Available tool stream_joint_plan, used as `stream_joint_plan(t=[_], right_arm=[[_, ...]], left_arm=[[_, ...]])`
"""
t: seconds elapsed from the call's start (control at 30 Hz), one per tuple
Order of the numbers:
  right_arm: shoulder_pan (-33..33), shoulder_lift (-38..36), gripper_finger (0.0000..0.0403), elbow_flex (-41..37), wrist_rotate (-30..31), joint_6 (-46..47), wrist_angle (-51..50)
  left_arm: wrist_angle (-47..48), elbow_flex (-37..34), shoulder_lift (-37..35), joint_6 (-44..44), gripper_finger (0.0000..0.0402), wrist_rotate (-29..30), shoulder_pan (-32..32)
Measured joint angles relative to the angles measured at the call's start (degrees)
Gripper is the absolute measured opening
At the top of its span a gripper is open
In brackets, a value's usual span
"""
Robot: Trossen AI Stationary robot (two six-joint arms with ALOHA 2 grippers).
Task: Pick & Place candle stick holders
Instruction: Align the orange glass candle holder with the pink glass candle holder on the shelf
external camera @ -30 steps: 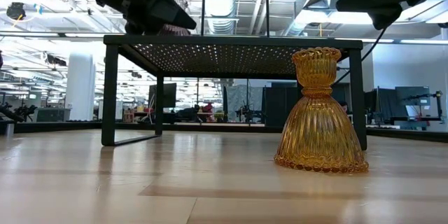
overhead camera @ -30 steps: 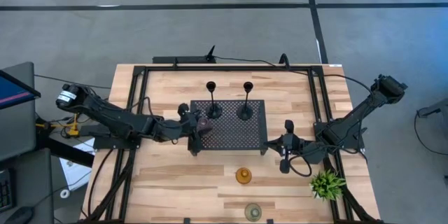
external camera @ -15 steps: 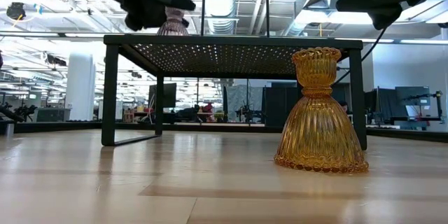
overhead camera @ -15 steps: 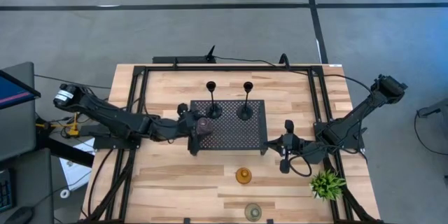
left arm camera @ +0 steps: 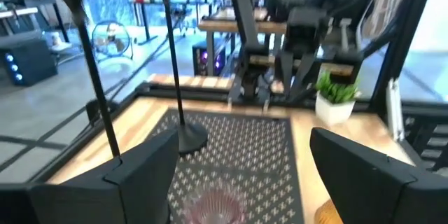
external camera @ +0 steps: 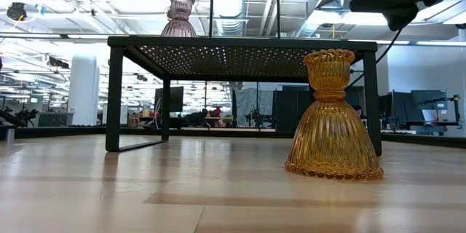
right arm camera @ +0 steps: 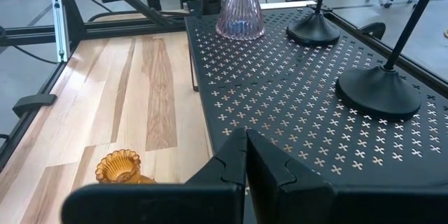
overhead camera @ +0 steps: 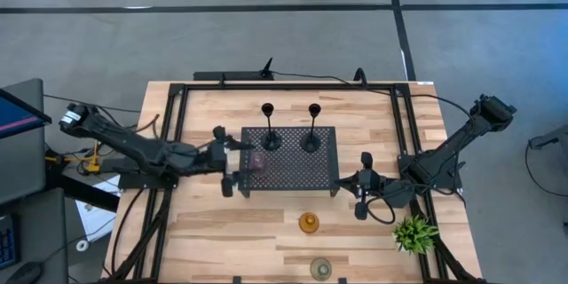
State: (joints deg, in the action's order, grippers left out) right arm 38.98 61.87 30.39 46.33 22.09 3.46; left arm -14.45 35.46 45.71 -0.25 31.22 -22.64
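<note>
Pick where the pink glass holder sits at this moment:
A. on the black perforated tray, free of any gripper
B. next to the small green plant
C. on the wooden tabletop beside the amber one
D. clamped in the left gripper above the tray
A: the pink glass holder stands upright on the perforated tray, and the open left gripper is clear of it.

Seen from the left wrist, the pink glass holder just ahead of the left claw is cut off at the picture's lower edge and blurred, and the amber holder beside one finger shows only as a sliver. The two black stemmed holders beyond lose their cups at the upper edge. From the right wrist, the right claw hides part of the perforated tray. In the overhead picture, the green glass holder is visible near the lower edge.
</note>
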Motion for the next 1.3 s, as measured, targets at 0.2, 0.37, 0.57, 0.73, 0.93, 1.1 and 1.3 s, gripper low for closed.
stream_joint_plan(t=[0.2, 0.37, 0.57, 0.73, 0.93, 1.1, 1.3], right_arm=[[0.0, 0.0, 0.0, 0.0, -0.2, 0.0, 0.0], [0.0, 0.0, 0.0, 0.0, -2.4, 0.0, 0.0], [0.0, 0.0, 0.0, 0.0, -3.0, 0.3, 0.0], [0.0, 0.0, 0.0, 0.0, -3.0, 0.3, 0.0], [0.0, 0.0, 0.0, 0.0, -3.2, 0.5, 0.0], [0.2, 0.2, 0.0, 0.0, -9.3, 1.4, 0.0], [3.5, 5.9, 0.0, 0.0, -10.4, 6.9, 0.3]], left_arm=[[-0.1, 0.0, -2.6, 0.0, 0.0303, 0.0, -2.4], [0.3, 0.0, -1.5, 0.0, 0.0245, -2.0, -4.8], [0.1, 0.0, -0.8, 0.0, 0.0134, -9.1, -6.9], [0.0, 0.0, -0.8, 0.0, 0.007, -12.3, -6.9], [0.2, 0.1, -0.1, 1.3, 0.0034, -12.6, -7.3], [0.1, 0.1, 1.6, 8.3, 0.0005, -12.7, -11.4], [0.1, 0.1, 5.0, 9.5, 0.0004, -6.3, -17.9]])
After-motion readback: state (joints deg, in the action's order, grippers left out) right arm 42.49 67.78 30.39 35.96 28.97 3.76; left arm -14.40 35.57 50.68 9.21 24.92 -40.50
